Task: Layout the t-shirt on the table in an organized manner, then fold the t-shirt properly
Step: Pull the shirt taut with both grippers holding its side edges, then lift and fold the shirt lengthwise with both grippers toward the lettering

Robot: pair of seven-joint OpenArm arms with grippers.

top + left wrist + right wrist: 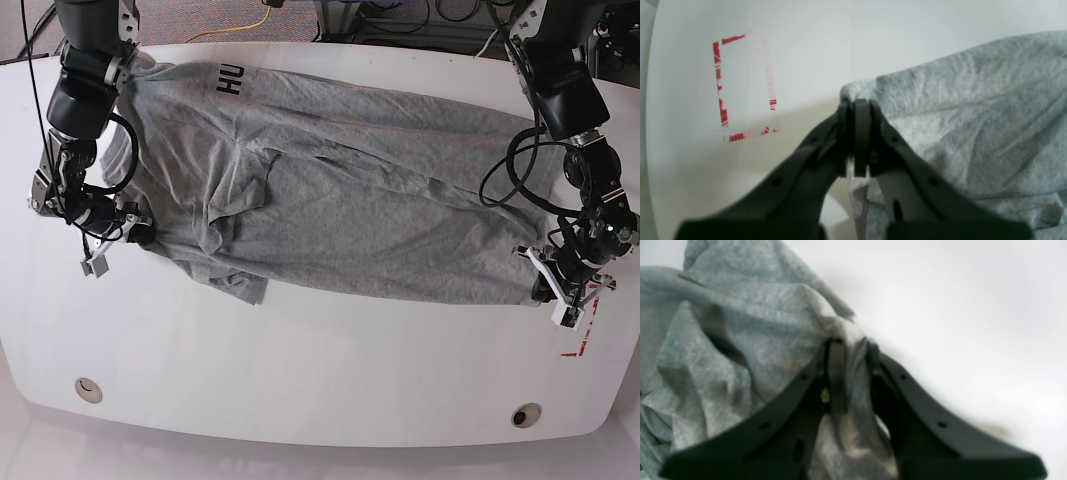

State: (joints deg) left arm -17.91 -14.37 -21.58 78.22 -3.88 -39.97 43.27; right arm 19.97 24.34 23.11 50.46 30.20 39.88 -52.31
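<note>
One broad white desk (320, 390), glossy, carrying the t-shirt (340, 220) spread across its far half, stretched from left to right between both arms. Lay mostly open but rumpled, with a folded-over flap near the left middle and lettering visible at the far left edge. Looked light, soft and limp: likely to sag and crease wherever unsupported, so best taken at corners or hems and kept taut between two holds. Left gripper (857, 110), at the right of the base view beside the red outline mark (743, 86), had fingers pressed together on a corner of the grey cloth. Right gripper (848, 350), at the left of the base view, showed fingers closing on a bunched ridge of fabric, a narrow gap between them filled by cloth. Judged: layout step, not yet folding; wrinkles and flap needing to be smoothed first.
</note>
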